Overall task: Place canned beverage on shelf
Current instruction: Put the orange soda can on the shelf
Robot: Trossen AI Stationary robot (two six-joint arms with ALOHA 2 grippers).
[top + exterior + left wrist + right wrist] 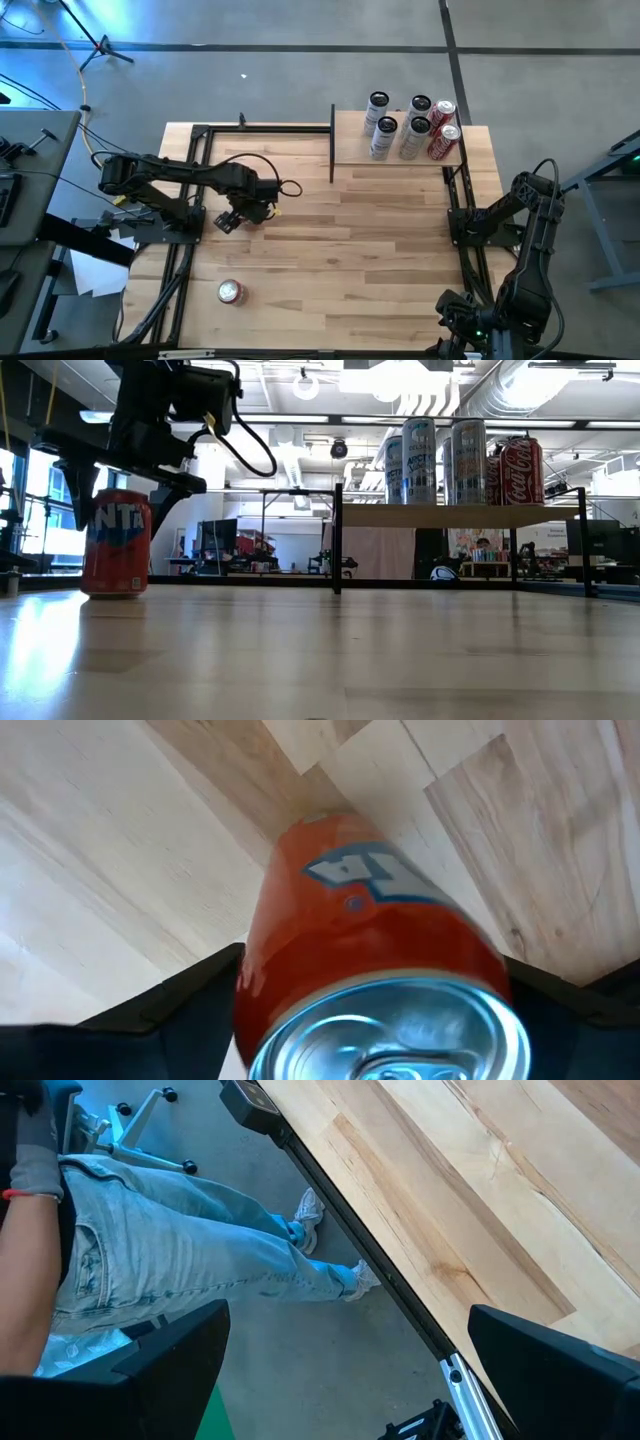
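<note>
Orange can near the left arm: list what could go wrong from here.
1. The orange can stands upright between the left gripper's fingers, which grip its sides; lifting off-centre could tip it and let it roll.
2. The shelf already has a cluster of cans on it; setting down too close could knock them over.

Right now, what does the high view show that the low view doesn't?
Only the high view: the right arm parked at the table's right edge, and the gap between the left gripper and the loose can. Only the low view: the orange can's lettering and the room behind. Both: the shelf, its cans and the left gripper.
</note>
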